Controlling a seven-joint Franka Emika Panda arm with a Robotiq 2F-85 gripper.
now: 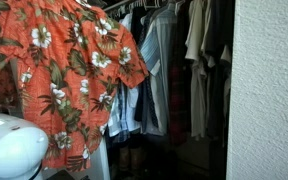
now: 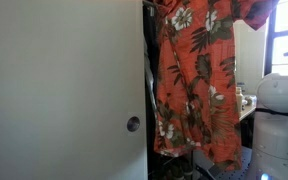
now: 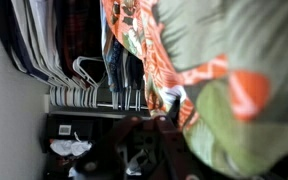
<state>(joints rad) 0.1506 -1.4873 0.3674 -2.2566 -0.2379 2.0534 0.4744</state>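
- Your gripper [image 3: 152, 138] shows only as a dark blur low in the wrist view. Its jaws are drawn together, but you cannot tell from these pictures what they pinch.
- The orange Hawaiian shirt [image 3: 234, 90] lies right against the gripper, up and to the right in the wrist view, so close that it fills that side out of focus.
- In both exterior views the shirt [image 1: 69, 70] hangs free, with its long axis upright, shoulders at the top edge and hem low. Its top runs out of the picture, so the hold on it is hidden.
- You have one arm only. Its rounded white robot housing [image 1: 12, 148] sits low and near, just beside the shirt's hem.
- Farther off is the closet's row of hanging clothes [image 1: 174, 60], to the right of the shirt and behind it. In the wrist view the white hangers [image 3: 84, 95] crowd the rail.
- The white closet door [image 2: 64, 90] stands left of the shirt in an exterior view, with a round door pull [image 2: 133, 124] near its edge.
- Count: one Hawaiian shirt, one gripper, one door and one pull. The hung clothes and the hangers are packed too tightly to number.
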